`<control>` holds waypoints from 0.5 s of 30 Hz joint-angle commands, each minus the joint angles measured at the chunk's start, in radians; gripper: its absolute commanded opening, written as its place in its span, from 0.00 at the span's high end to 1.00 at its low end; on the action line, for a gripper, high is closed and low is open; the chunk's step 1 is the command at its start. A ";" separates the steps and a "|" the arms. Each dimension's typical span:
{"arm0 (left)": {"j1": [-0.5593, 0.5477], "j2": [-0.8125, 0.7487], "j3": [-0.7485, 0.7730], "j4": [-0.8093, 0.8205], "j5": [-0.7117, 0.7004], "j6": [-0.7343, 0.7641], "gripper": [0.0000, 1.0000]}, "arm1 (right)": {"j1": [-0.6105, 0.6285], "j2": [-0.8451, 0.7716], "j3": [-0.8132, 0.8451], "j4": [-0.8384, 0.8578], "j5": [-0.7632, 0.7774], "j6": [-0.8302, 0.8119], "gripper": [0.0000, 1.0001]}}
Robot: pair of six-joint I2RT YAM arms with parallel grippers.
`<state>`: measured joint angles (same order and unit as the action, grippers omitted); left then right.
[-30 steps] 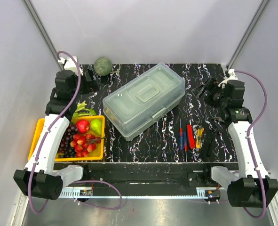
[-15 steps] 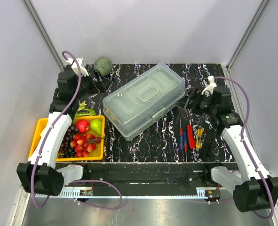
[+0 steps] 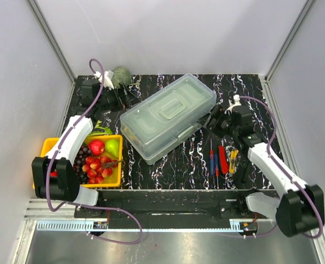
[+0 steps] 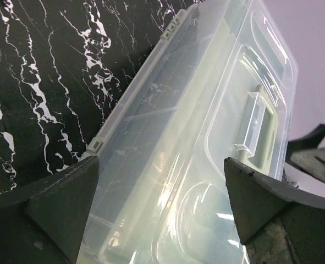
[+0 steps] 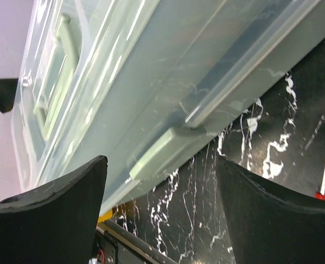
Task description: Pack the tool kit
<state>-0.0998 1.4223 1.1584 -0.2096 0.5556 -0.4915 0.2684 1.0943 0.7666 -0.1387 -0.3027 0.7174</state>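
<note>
The translucent pale grey-green toolbox (image 3: 167,116) lies closed and slanted at the table's middle, with its lid handle (image 3: 172,107) and front latch (image 3: 185,132). My left gripper (image 3: 126,97) is open at the box's back left end; its wrist view looks along the lid (image 4: 206,137). My right gripper (image 3: 213,119) is open beside the box's right front side; its wrist view shows the latch (image 5: 159,154). A blue-handled screwdriver (image 3: 210,160), a red tool (image 3: 222,158) and a yellow tool (image 3: 233,160) lie on the table right of the box.
A yellow fruit tray (image 3: 96,160) with strawberries, grapes and a pear stands at the front left. A green melon (image 3: 121,75) sits at the back left corner. The black marbled table (image 3: 178,165) ends in a rail at the front.
Both arms have swung inward from the table's sides toward the toolbox. The left gripper now sits at its back left end, the right gripper at its right front side.
</note>
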 commanded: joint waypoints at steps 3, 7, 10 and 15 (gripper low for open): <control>-0.026 0.050 -0.009 0.021 0.122 0.060 0.01 | 0.028 0.168 0.071 0.258 0.051 0.079 0.16; -0.051 0.066 -0.025 0.022 0.147 0.068 0.01 | 0.026 0.246 0.100 0.353 0.022 0.071 0.18; -0.061 0.090 -0.016 0.024 0.178 0.071 0.01 | 0.026 0.288 0.123 0.401 0.022 0.059 0.18; -0.084 0.161 0.015 0.050 0.198 0.041 0.01 | 0.026 0.390 0.217 0.406 0.034 0.013 0.17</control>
<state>-0.1406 1.5200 1.1446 -0.1814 0.6704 -0.4397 0.2859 1.4208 0.8661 0.1230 -0.2840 0.7605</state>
